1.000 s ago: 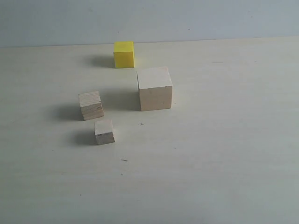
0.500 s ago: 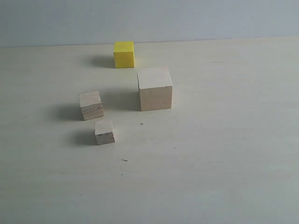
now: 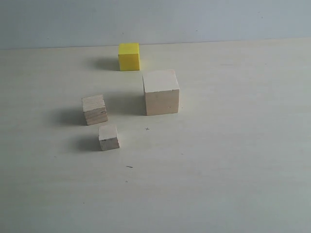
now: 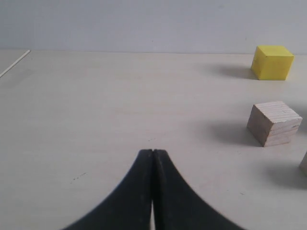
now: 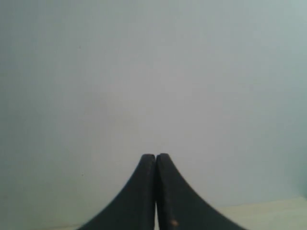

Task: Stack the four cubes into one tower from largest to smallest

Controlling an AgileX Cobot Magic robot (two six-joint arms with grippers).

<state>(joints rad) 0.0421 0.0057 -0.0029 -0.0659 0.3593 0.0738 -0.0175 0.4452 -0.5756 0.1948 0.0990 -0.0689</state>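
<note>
All four cubes stand apart on the table, none stacked. The large pale wood cube (image 3: pixel 161 92) is near the middle. Behind it sits the bright yellow cube (image 3: pixel 129 56), also seen in the left wrist view (image 4: pixel 272 62). The layered plywood cube (image 3: pixel 95 109) (image 4: pixel 274 123) lies to the left, and the smallest pale cube (image 3: pixel 109 137) just in front of it. My left gripper (image 4: pixel 152 152) is shut and holds nothing, well short of the cubes. The right gripper (image 5: pixel 156 156) is shut too, facing a blank wall. Neither gripper shows in the exterior view.
A pale wooden table (image 3: pixel 233 160) carries the cubes, ending at a grey-blue wall (image 3: pixel 194 19) behind. The table's edge (image 4: pixel 14 63) shows as a thin line in the left wrist view.
</note>
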